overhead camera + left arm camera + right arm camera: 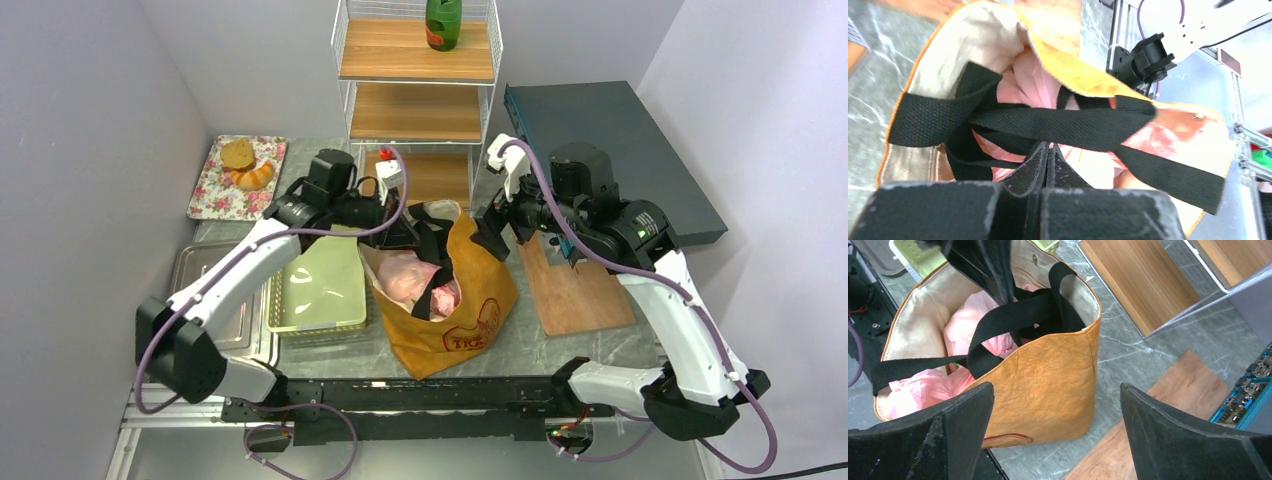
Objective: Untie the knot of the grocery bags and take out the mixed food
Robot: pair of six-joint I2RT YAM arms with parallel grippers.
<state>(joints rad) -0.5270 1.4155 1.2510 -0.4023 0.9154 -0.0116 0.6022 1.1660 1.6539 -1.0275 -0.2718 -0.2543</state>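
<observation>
My left claw (1047, 152) is clenched with nothing visibly pinched, tips just short of the black straps (1058, 122), which cross sideways ahead. Beyond them the pink bag (1023, 80) sits inside the tote (1068, 60). My right claw (1055, 387) hangs released, tote below it, farther from the straps.

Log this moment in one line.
left gripper: shut, at black straps | right gripper: open, beside tote | pink bag: inside tote | straps: crossed over tote mouth
</observation>
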